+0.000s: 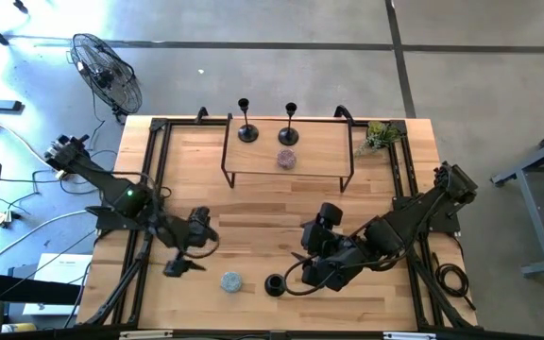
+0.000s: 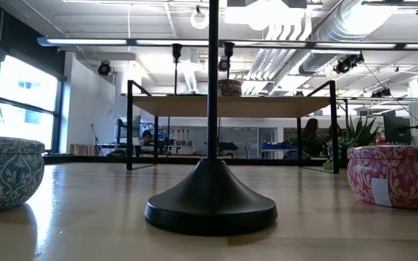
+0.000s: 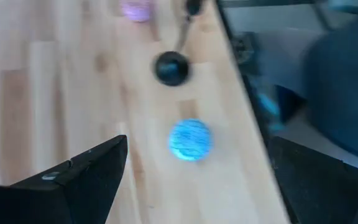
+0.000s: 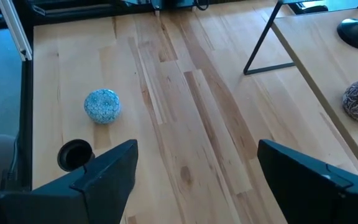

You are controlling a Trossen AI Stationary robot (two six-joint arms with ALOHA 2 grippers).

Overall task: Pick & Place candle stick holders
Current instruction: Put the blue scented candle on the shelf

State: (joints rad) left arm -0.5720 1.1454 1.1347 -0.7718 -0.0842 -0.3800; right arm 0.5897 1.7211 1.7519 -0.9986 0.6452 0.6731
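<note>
Two black candle stick holders (image 1: 246, 130) (image 1: 290, 133) stand upright on their round bases on a raised wooden shelf (image 1: 319, 151) at the table's far side. The third holder (image 1: 274, 283) stands on its base on the table near the front edge; it also shows in the low view (image 2: 210, 196), the left wrist view (image 3: 169, 66) and the right wrist view (image 4: 75, 154). My left gripper (image 1: 187, 258) (image 3: 197, 186) is open and empty, to the left of that holder. My right gripper (image 1: 303, 266) (image 4: 197, 180) is open and empty, just right of it.
A blue patterned tin (image 1: 231, 280) (image 2: 6, 172) lies between my left gripper and the near holder. A pink tin (image 1: 286, 159) sits on the shelf. Another pink tin (image 2: 394, 174) stands on the table by my right arm. A small plant (image 1: 381, 137) is at the far right corner.
</note>
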